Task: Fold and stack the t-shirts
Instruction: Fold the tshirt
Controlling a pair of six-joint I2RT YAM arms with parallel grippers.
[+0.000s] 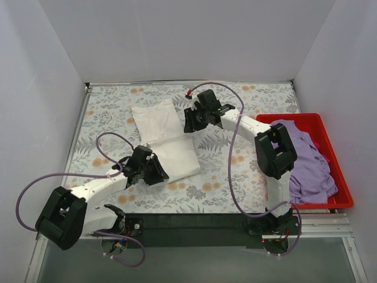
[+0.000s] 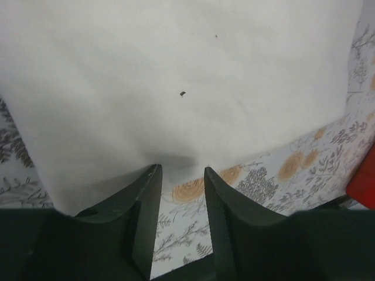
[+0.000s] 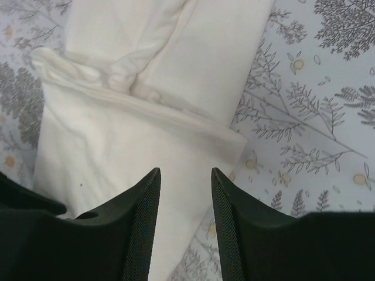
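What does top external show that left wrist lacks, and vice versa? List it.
Top external only: the lavender t-shirt heaped in the red bin, and the right gripper by the white t-shirt. Left wrist only: a dark speck on that shirt, and the left gripper seen open at its edge. Both: the white t-shirt and floral tablecloth.

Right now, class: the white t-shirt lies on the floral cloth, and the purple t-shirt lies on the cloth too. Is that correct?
No. The white t-shirt lies on the floral cloth, but the purple t-shirt lies in the red bin, as the top external view shows.
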